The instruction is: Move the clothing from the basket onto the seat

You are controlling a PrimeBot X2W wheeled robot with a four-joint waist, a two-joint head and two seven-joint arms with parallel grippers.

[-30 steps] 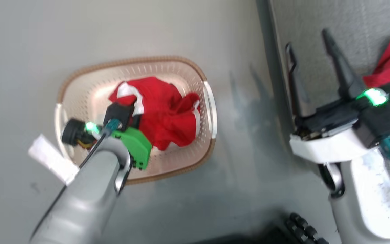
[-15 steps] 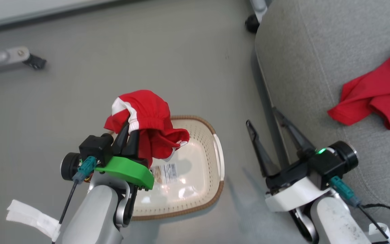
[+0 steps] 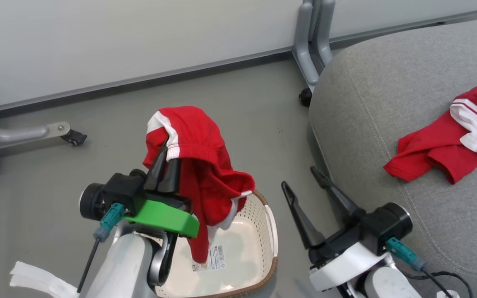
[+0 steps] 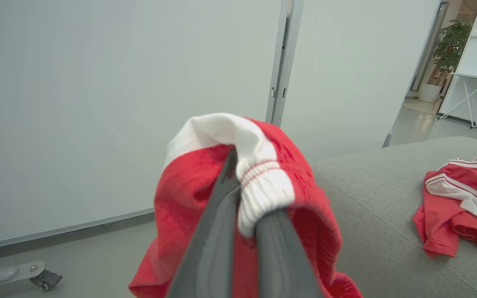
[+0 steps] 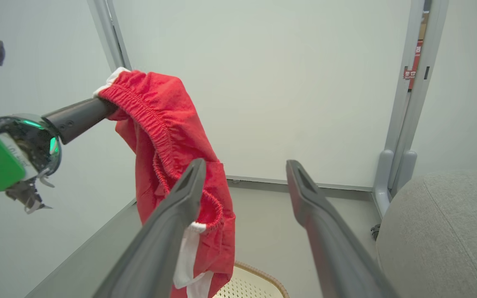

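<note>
Red garment (image 3: 205, 174) pinched in my left jaws, hem dangling over the basket (image 3: 259, 215); might catch on it swinging right to the seat (image 3: 387, 103); right jaws agape

Shorts (image 3: 205, 165) abv basket (image 3: 260, 213), shirt (image 3: 433, 153) on seat (image 3: 387, 103)

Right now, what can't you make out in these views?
- Basket: head view, left part hidden by left arm and held garment.
- Label print: head view, too small.
- Left gripper tips: left wrist view, buried in the held garment.
- Second garment, on the seat: head view, cut by right edge.
</note>
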